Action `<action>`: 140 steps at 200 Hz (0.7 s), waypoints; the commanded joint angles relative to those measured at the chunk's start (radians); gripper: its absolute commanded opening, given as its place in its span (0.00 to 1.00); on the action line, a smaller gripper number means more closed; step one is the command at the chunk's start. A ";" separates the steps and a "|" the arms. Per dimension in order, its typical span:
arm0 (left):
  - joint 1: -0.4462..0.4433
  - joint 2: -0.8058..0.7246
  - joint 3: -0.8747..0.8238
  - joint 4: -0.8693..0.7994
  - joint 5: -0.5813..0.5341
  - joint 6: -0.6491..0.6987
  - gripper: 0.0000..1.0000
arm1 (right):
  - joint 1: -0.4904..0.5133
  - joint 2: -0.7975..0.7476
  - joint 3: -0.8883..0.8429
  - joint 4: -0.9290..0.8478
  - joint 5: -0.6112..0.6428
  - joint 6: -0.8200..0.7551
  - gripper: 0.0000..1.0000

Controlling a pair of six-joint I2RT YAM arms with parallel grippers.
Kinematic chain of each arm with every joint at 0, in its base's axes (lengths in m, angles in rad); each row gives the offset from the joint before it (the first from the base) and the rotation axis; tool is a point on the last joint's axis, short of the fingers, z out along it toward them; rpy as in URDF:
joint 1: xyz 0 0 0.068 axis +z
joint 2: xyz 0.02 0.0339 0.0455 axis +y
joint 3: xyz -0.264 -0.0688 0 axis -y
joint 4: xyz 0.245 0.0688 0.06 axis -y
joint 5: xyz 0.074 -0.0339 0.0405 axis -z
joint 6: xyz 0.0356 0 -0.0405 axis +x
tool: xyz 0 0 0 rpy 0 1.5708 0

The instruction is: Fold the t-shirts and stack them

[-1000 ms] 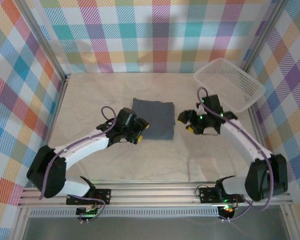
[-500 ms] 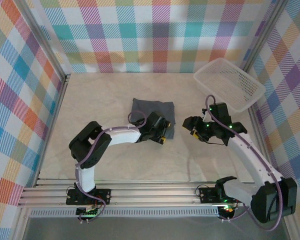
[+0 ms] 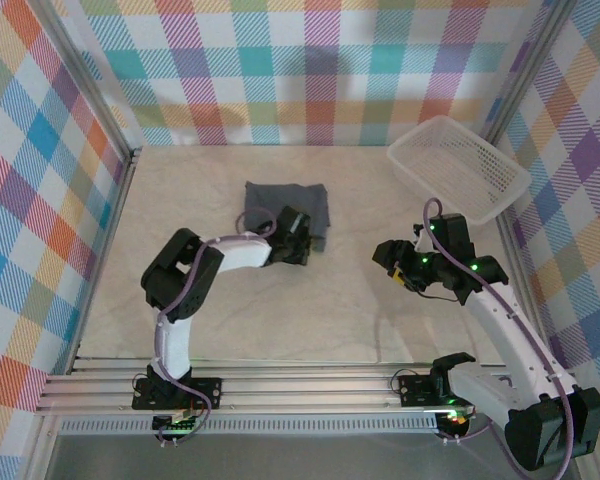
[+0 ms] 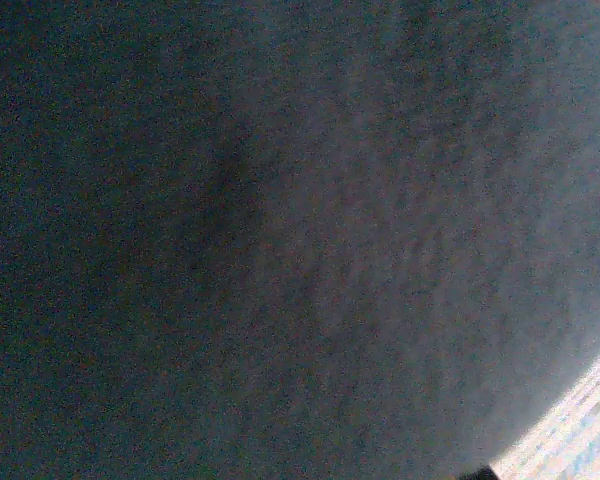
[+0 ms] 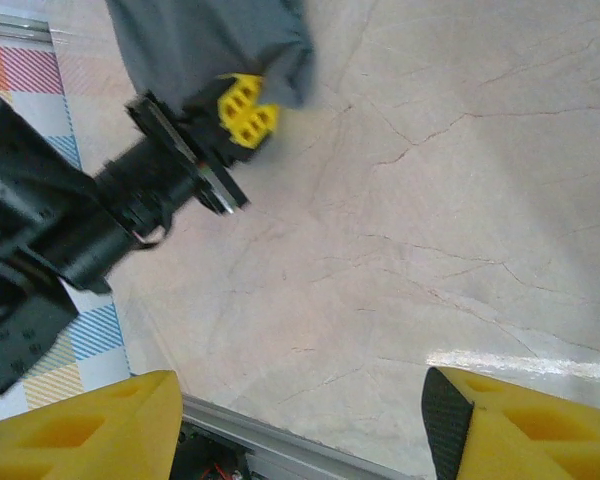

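I read this as the late part of the job: the t-shirt (image 3: pixel 280 200) is already folded into a compact dark grey packet lying on the table (image 3: pixel 180 200) a little left of centre toward the back wall, and the step in hand is moving or squaring that packet, not folding it. My left gripper (image 3: pixel 298 240) is down at the packet's near right edge with its jaws pressed together. In the right wrist view one yellow pad sits tucked at the corner with grey cloth draped around it, so I judge it is pinching the cloth there, though I cannot tell how many layers it has caught. The left wrist camera sits right up against the cloth and shows me an edge only at the lower right corner. My right gripper (image 3: pixel 388 262) hangs over bare table well to the right of the shirt, its yellow fingertips (image 5: pixel 90 430) spread wide with nothing between them. The white mesh basket (image 3: pixel 417 133) stands apart in the far right corner. I see one shirt, so I cannot say whether there is a stack to add it to. Next I want a slow, low drag or lift with the left arm, keeping the pinch firm so the fold does not peel open. A grip on the top layer alone would unfold the packet. I would bring the right arm in to steady or flatten the free side before letting go.
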 commanded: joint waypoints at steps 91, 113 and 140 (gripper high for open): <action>0.660 0.152 0.288 -0.338 0.212 0.917 0.00 | -0.007 0.051 -0.002 0.051 -0.015 0.009 0.65; 0.699 0.213 0.385 -0.388 0.222 0.933 0.00 | -0.007 0.082 0.010 0.056 -0.016 0.006 0.65; 0.720 0.275 0.474 -0.397 0.219 0.907 0.00 | -0.007 0.111 0.028 0.052 -0.019 -0.001 0.65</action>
